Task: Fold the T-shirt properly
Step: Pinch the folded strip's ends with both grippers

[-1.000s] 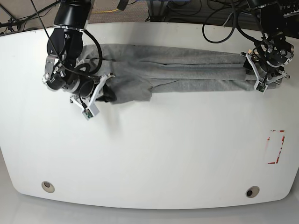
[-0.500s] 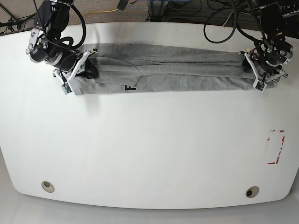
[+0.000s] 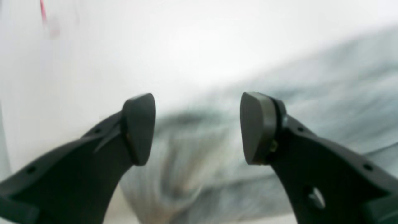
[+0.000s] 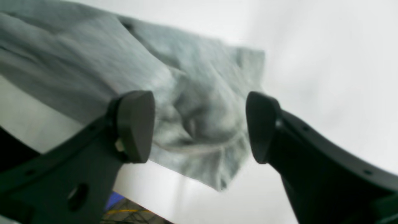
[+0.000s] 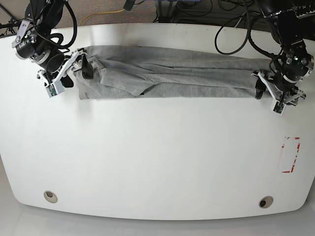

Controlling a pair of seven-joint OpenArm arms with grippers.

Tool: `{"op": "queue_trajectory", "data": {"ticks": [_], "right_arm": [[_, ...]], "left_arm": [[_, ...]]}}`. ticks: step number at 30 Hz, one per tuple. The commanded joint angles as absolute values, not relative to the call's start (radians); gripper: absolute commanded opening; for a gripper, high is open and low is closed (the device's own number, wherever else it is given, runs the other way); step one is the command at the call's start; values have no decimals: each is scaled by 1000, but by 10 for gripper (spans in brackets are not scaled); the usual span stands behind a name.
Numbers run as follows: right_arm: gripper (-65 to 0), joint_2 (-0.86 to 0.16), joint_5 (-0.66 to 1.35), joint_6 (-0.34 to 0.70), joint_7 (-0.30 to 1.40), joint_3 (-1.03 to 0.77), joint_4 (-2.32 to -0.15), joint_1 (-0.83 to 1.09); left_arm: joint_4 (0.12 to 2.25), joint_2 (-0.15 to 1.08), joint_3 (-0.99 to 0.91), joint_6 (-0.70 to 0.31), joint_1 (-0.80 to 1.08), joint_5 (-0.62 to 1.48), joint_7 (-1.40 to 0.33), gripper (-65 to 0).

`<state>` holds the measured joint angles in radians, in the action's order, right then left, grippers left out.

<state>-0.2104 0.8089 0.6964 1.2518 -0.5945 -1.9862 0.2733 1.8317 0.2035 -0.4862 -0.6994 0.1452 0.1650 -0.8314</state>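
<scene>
The grey T-shirt [image 5: 167,73] lies stretched in a long, wrinkled band across the back of the white table [image 5: 157,157]. My right gripper [image 5: 82,69] is at the shirt's left end. In the right wrist view it is open [image 4: 199,124], with the shirt's crumpled end [image 4: 199,102] lying behind the gap, not pinched. My left gripper [image 5: 263,88] is at the shirt's right end. In the left wrist view it is open [image 3: 197,127], with blurred grey cloth [image 3: 199,174] beneath the gap and no hold on it.
A red-marked rectangle [image 5: 290,155] sits near the table's right edge. Two round holes [image 5: 49,196] [image 5: 266,202] lie near the front edge. Cables [image 5: 236,24] hang behind the table's back edge.
The right arm pulled the shirt's bunched left end out to the left and back, straightening the band. Both grippers have let go and now stand open. The left gripper moved slightly forward.
</scene>
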Motion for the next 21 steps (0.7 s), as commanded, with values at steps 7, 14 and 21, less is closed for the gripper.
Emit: {"op": "queue_trajectory", "data": {"ticks": [7, 14, 21], "right_arm": [[-212, -108, 978, 698, 1322, -593, -1830, 189], [-212, -87, 1006, 698, 1322, -521, -1655, 165], [-212, -85, 931, 698, 1294, -458, -1607, 143]], "left_arm": [[1867, 214, -705, -698, 77, 444, -1086, -253], [1670, 252, -946, -698, 38, 625, -1288, -204], [1518, 323, -983, -698, 44, 645, -1293, -156]]}}
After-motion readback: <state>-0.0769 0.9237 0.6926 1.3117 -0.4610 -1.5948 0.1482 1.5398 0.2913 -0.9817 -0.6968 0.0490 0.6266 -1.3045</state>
